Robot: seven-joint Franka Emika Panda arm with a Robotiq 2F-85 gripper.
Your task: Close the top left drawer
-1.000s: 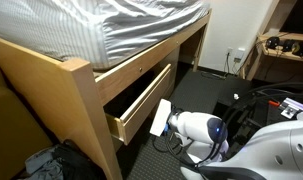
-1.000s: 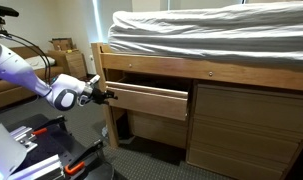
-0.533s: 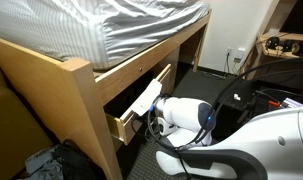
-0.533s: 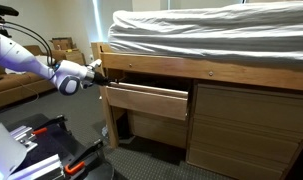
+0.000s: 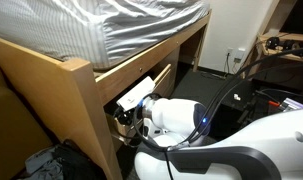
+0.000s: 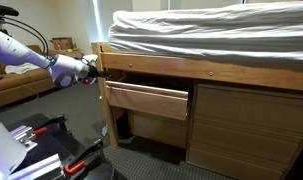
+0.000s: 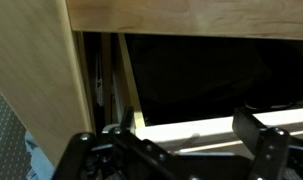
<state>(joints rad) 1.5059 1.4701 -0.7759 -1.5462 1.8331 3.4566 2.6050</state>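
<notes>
One shallow pale-wood drawer point(image 6: 146, 100) stands open, its long front's left end just below the black gripper point(image 6: 93, 72). The gripper gapes wide, holding nothing.

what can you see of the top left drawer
The drawer is a long, shallow box of pale wood with a plain flat front, no handle visible, and a dark inside. It stands pulled out, level, under the bed rail. The open gripper is at its end by the corner post; contact is unclear.

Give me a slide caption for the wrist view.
Open gripper at the front edge of the pulled-out top left drawer, beneath the bed frame rail.
</notes>
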